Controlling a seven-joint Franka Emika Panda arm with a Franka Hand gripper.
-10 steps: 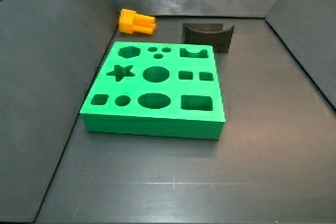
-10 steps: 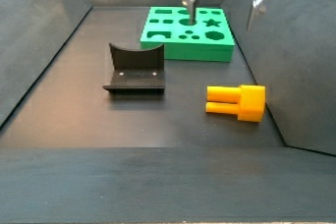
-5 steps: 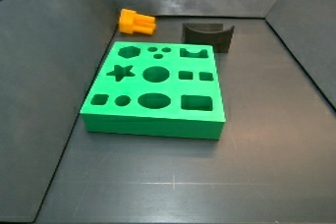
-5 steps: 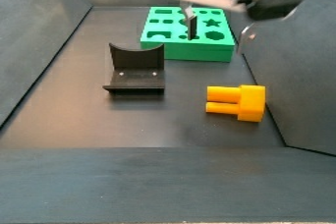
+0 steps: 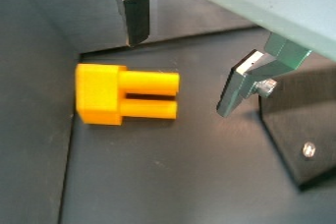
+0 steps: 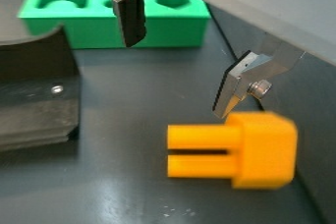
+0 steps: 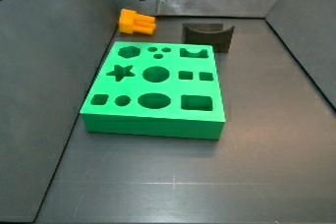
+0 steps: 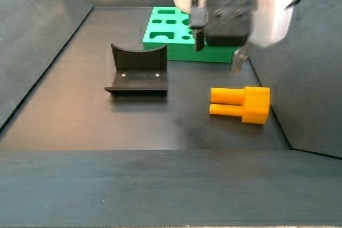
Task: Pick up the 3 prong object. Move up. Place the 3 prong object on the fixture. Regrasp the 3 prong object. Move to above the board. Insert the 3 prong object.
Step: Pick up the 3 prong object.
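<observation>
Orange-yellow piece: the 2 prong object [image 8: 241, 103] lies flat on the dark desk [image 8: 147, 132], untouched; in a side view [image 7: 136, 20] we see it near the back wall, just beyond the far corner of the board [image 7: 157, 85], with the fixture [image 7: 209, 34] well to its side.
Prongs: in both wrist views the stubby prongs [image 5: 153, 94] point sideways along the desk, with a dark slot between them [image 6: 203, 153].
Gripper: our gripper [image 5: 182, 49] hangs above the piece with its two silver fingers [image 6: 129, 12] spread wide and nothing between them.
Alignment: in a wrist view the piece sits off toward one finger, not midway between the two, so we judge the pick-up step not yet lined up.
Risk, descent: if we come down like this, a fingertip could land on top of the block or the prongs and shove or tip it.
Risk, closing: if we close off-centre, one pad would meet the piece first and slide or twist it, leaving a skewed hold that would spoil the placing on the fixture.
Risk, wall: the piece lies close to the side wall [image 8: 314, 62], so we think the outer finger has little room.
Arm pose: the wrist [image 8: 241, 7] points down, high over the desk, between board and piece in a side view.
</observation>
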